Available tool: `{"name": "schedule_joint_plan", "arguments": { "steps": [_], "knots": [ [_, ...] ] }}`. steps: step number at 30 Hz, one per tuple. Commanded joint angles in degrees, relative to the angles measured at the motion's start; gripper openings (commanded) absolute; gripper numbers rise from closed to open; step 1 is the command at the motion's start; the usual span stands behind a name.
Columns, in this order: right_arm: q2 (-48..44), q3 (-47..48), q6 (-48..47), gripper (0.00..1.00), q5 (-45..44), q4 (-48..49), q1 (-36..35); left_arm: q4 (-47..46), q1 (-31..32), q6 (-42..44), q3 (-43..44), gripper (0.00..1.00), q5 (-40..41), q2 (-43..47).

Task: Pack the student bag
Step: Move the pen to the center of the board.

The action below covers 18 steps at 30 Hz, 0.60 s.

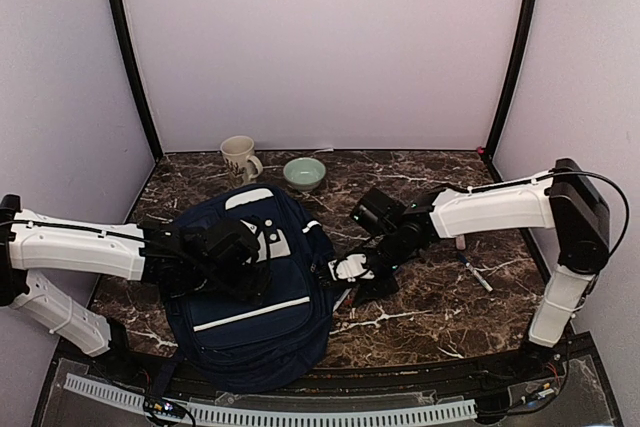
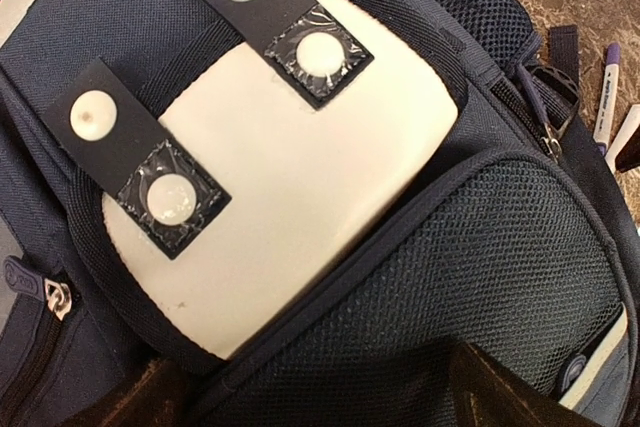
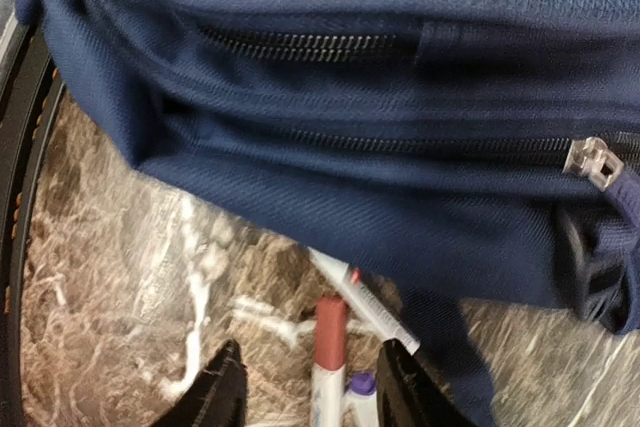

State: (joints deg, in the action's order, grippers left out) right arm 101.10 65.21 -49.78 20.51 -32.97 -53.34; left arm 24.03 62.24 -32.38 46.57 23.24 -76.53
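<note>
Soft navy-blue fabric backpack [image 1: 245, 297] lies near-centre
It should sag, so pinch a fold of cloth; your left gripper [image 2: 315, 397] hangs spread over it, right gripper [image 3: 310, 387] parted astride a red-capped marker [image 3: 328, 342]

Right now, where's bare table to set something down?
Free: back strip right of the bowl; front right, between bag and right arm base. Crowded: bag's right edge, where the right gripper and pens sit; one pen lies mid-right.

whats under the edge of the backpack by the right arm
A white pen pokes out from under the edge of the student bag, beside a red-capped marker. Whatever else lies beneath is hidden by the fabric.
</note>
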Motion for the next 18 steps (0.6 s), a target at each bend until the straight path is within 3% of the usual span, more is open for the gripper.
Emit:
{"name": "schedule_joint_plan", "arguments": {
  "steps": [1, 5, 16, 18],
  "knots": [
    [2.4, 3.3, -1.0, 0.41, -2.5, 2.4, -2.0, -1.1, 0.1, -2.4, -0.9, 0.94, -2.7, 2.4],
    [4.2, 3.9, -1.6, 0.33, -3.2, 2.7, -3.0, -1.0, 0.1, -3.4, -2.6, 0.94, -2.4, 4.8],
    [9.1, 5.7, -2.1, 0.31, -4.8, 3.2, -4.3, -0.6, 0.1, -4.6, -4.3, 0.94, -1.5, 7.6],
    [10.1, 6.3, -2.2, 0.25, -5.2, 2.8, -4.3, -0.6, 0.1, -4.7, -4.3, 0.94, -1.7, 7.6]
  ]
}}
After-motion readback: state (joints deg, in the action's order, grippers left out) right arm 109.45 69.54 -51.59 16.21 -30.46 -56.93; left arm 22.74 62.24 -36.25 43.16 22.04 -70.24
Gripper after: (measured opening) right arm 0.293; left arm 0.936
